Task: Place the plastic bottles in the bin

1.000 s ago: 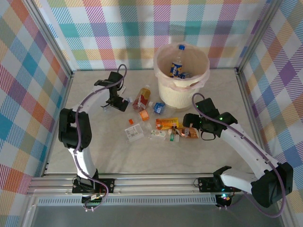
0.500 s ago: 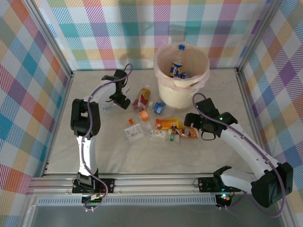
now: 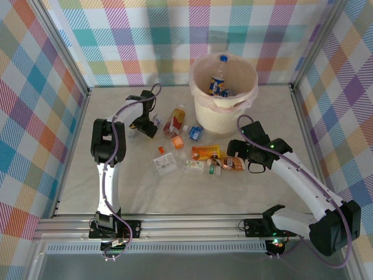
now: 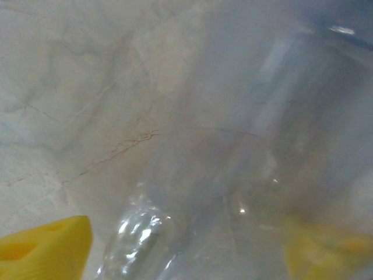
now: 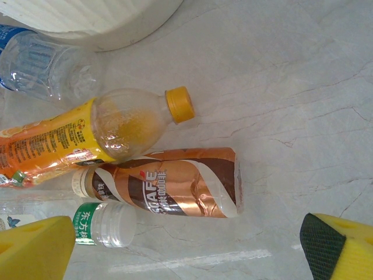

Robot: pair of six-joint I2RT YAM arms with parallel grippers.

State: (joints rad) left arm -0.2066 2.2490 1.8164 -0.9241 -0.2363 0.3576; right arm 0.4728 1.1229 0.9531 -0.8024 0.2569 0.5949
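— Folding its elbow in, the left claw (image 3: pixel 145 123) has settled over a clear bottle (image 4: pixel 192 221) on the surface, pads spread wide, nothing pinched yet.
— And the right claw (image 5: pixel 186 245)?
— Unmoved, open above the brown bottle (image 5: pixel 175 189); the bin (image 3: pixel 201 111) stands well beyond.

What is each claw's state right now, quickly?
Left claw: open, straddling a clear plastic bottle.
Right claw: open, holding nothing.
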